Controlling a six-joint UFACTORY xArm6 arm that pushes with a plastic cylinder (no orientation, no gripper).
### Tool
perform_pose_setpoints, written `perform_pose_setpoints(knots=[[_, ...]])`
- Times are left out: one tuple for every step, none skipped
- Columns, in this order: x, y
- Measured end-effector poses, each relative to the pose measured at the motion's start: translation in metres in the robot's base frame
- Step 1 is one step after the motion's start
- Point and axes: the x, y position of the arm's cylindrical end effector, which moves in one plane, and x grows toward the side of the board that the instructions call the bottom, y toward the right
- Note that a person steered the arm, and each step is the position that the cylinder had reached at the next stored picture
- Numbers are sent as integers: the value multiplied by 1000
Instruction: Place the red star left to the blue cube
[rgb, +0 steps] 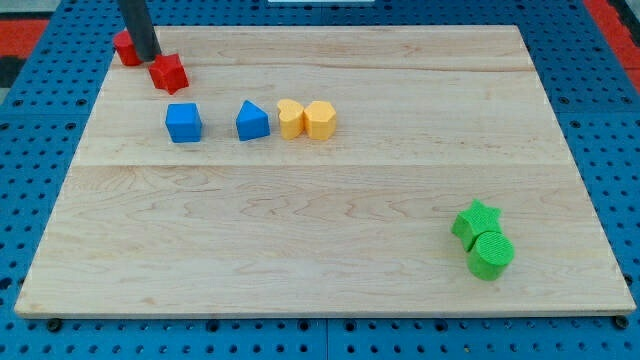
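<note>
Our tip (148, 58) rests at the surface's (330, 250) upper left, touching the red star (169, 72) just beside it; a second red block (126, 47) sits behind. The blue cube (183, 122) lies just below the star. Our end effector is a plain rod, without jaws.

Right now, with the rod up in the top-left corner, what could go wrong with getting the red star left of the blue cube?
My tip sits between the red star and another red block near the board's edge. A loose push could drag that second block along. The star lies above the blue cube, so a straight downward push might hit the cube instead of passing left.
</note>
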Motion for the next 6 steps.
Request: perform_pose_setpoints(knots=[[-9,1],[-5,52],[27,55],[63,37],[70,38],[48,24]])
